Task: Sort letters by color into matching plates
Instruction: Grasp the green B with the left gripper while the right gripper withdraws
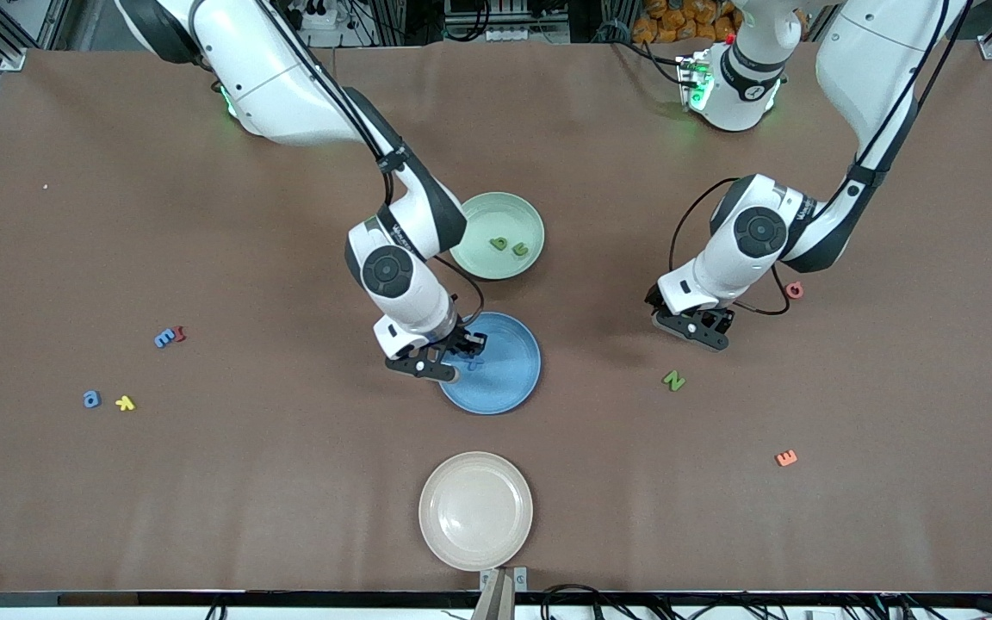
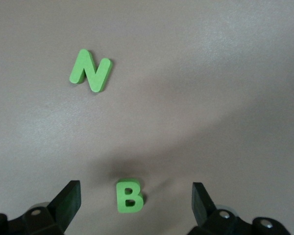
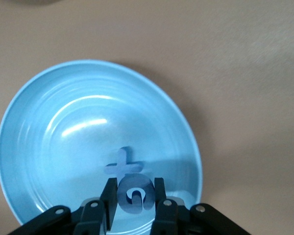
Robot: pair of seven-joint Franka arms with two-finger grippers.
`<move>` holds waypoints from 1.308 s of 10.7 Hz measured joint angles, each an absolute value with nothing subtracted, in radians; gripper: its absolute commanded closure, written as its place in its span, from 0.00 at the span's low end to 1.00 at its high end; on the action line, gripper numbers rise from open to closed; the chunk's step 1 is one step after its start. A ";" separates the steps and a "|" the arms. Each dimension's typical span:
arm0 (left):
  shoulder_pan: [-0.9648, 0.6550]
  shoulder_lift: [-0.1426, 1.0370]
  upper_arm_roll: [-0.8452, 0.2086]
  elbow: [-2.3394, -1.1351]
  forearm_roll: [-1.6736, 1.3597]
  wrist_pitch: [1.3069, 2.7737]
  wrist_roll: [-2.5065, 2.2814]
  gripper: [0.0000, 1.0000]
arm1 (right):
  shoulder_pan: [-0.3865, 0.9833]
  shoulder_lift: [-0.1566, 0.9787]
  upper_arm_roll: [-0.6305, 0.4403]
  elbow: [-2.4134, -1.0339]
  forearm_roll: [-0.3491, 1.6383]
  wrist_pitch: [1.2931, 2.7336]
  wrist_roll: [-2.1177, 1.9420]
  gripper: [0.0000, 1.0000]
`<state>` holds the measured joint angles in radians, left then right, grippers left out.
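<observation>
Front view, near to far: cream plate (image 1: 475, 511) nearest, empty; orange letter (image 1: 786, 458); blue a (image 1: 92, 399) beside yellow letter (image 1: 125, 402) toward the right arm's end; green N (image 1: 674, 380); blue plate (image 1: 491, 362) mid worktop (image 1: 203, 499); blue letter (image 1: 165, 337) touching a dark red one (image 1: 179, 332); pink letter (image 1: 795, 290); green plate (image 1: 498, 236) farthest, two green letters (image 1: 509, 247) in it. Right gripper (image 1: 461, 351) low over the blue plate, jaws pinching a blue letter (image 3: 133, 194) face up; another blue letter, cross-shaped (image 3: 122, 167), lies flat in the plate just beside it. Left gripper (image 1: 692, 325) hangs over bare worktop near the N, jaws spread wide, nothing held; green B (image 2: 129, 196) sits between the fingertips in the left wrist view, N (image 2: 90, 70) lies apart from it. Step in hand, judged: release blue letter into blue plate. Do it well: open while low over the plate floor, inside the rim, so the foam piece doesn't bounce out or stick to a pad; lift straight up. Left should centre on the B, descend, pinch. Readable writing: letter shapes only (N, B, a); arm wrist label too small to read.
</observation>
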<state>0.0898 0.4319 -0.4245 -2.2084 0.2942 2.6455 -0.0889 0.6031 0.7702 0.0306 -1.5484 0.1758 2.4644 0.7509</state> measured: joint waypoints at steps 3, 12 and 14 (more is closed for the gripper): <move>0.090 0.463 -0.417 -2.200 0.294 2.642 -0.089 0.00 | 0.609 0.784 0.016 -1.531 0.173 2.461 0.729 0.00; 0.093 0.486 -0.412 -2.205 0.294 2.613 -0.207 1.00 | 0.410 0.701 -0.034 -1.437 0.174 2.112 0.241 0.00; 0.090 0.485 -0.416 -2.202 0.294 2.613 -0.251 1.00 | 0.323 0.664 -0.039 -1.437 0.173 2.035 0.096 0.00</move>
<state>0.0904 0.4848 -0.4164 -2.2025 0.2942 2.6126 -0.2507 0.3230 0.6644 -0.0392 -1.4374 0.1730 2.0345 0.0960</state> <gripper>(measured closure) 0.612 0.000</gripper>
